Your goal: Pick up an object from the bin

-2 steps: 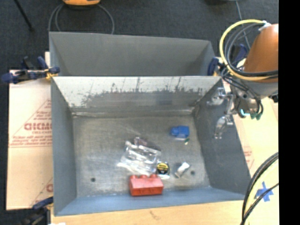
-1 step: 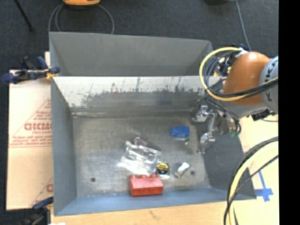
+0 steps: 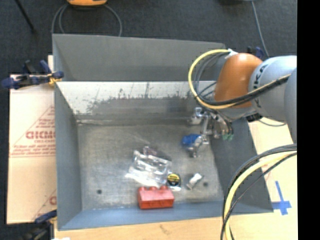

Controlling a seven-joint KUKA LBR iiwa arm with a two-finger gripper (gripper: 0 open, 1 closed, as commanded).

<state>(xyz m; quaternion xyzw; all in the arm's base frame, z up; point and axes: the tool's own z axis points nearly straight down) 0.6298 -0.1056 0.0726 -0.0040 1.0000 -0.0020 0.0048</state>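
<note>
brick (image 3: 156, 197) before wrapper (image 3: 147, 165); cylinder (image 3: 194, 180) right of brick

Grey bin floor (image 3: 100, 149) with red brick (image 3: 155, 197), clear plastic pack (image 3: 147, 165) (just beside it), small silver piece (image 3: 194, 180)

dark carpeted floor (image 3: 160, 9), pale tabletop (image 3: 256, 219)

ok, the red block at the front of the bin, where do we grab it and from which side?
Straight down from above, probably closing on its two short ends. The red block lies flat, long side along the bin's front wall; the clear plastic pack crowds its far long side, the wall its near one. Both ends look freer.
</note>
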